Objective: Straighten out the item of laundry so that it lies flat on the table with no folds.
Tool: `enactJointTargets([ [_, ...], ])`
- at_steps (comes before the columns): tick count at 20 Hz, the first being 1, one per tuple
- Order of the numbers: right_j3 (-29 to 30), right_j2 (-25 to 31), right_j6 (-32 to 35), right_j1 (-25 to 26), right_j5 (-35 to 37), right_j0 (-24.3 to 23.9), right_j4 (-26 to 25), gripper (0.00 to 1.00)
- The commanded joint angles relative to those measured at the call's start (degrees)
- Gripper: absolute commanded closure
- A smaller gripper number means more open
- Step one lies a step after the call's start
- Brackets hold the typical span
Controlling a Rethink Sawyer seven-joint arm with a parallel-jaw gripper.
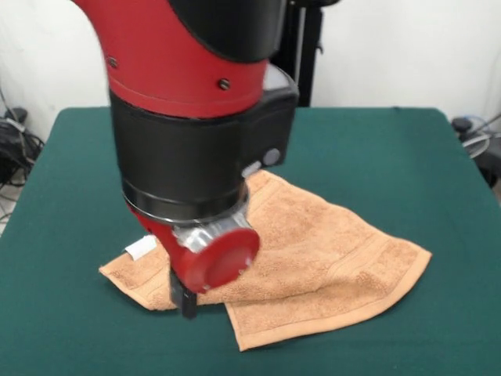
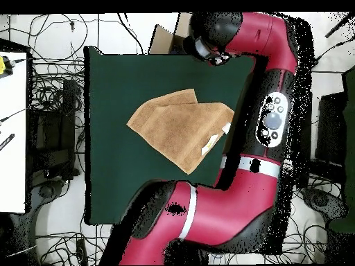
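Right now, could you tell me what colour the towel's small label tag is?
White; the label tag on the orange-tan towel shows best in the front view.

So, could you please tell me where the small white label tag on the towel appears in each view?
Front view: the white label tag sits at the towel's left edge, just left of the gripper, in the lower left.
Overhead view: the tag lies at the towel's right edge, beside the red arm, right of centre.
Shared landmark: the green table beneath the towel.

Green table [image 1: 391,157] under folded orange towel [image 1: 329,258]
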Motion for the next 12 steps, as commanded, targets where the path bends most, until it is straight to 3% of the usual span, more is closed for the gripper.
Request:
enactJointTargets([
  [1,-3.3,6.0,-10.1,5.8,4.0,3.6,-2.4,1.0],
  [12,-9.3,7.1,-9.2,10.0,3.3,4.8,-2.9,1.0],
])
